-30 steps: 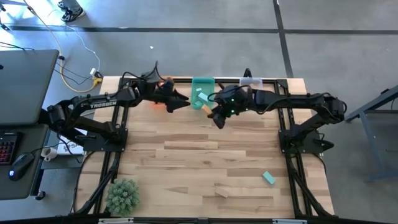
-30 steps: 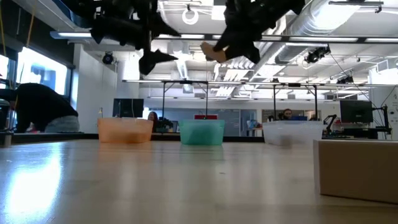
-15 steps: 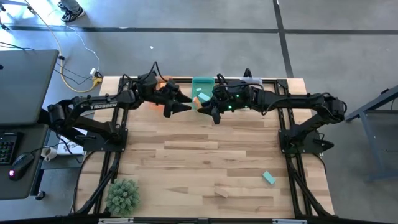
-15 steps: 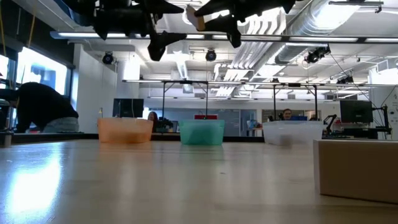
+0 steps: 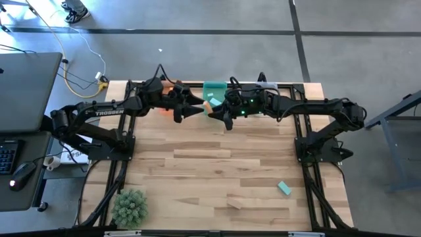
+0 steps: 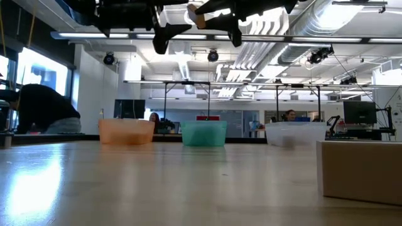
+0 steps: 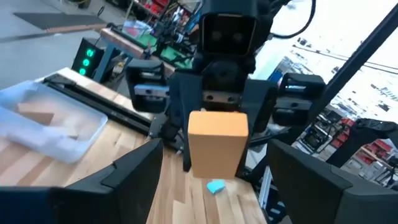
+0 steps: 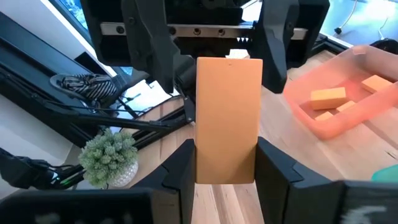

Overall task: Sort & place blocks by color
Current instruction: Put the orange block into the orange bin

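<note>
Orange block: held (image 8: 227, 118) high above the back of the counter (image 5: 217, 171), clamped between the right gripper's (image 5: 212, 110) fingers, long axis running out along them.
Left gripper: (image 5: 195, 108) just beside and facing it, fingers spread wide and empty; the block lies straight ahead in their gap, so a handover looks likely.
Orange bin: (image 5: 170, 89) behind the left gripper; that arm is the nearer.
Change: over the last second the right gripper has swung left and risen, closing on the left.

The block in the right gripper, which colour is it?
Orange. The block shows best in the right wrist view, clamped between the right gripper fingers.
</note>
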Robot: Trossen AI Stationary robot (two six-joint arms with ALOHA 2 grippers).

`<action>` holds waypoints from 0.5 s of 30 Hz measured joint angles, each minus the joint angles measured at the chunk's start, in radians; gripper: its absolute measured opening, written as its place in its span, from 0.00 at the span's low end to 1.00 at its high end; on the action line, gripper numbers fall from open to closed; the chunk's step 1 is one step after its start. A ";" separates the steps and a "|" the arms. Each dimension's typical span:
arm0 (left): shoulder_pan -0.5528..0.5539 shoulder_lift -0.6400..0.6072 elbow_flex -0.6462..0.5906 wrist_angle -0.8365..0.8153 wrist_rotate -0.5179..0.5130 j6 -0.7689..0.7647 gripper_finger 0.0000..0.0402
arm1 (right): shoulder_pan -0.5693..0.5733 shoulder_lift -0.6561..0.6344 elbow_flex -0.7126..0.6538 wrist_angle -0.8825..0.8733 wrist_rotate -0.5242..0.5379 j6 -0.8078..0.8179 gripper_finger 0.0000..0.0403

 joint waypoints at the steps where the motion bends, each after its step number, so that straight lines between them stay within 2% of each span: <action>1: 0.000 0.000 0.000 0.006 -0.001 0.000 0.68 | 0.000 0.000 0.000 0.003 0.000 0.000 0.25; 15: 0.000 0.000 0.001 0.078 -0.039 -0.004 0.68 | 0.001 0.010 0.001 0.112 0.037 0.003 0.25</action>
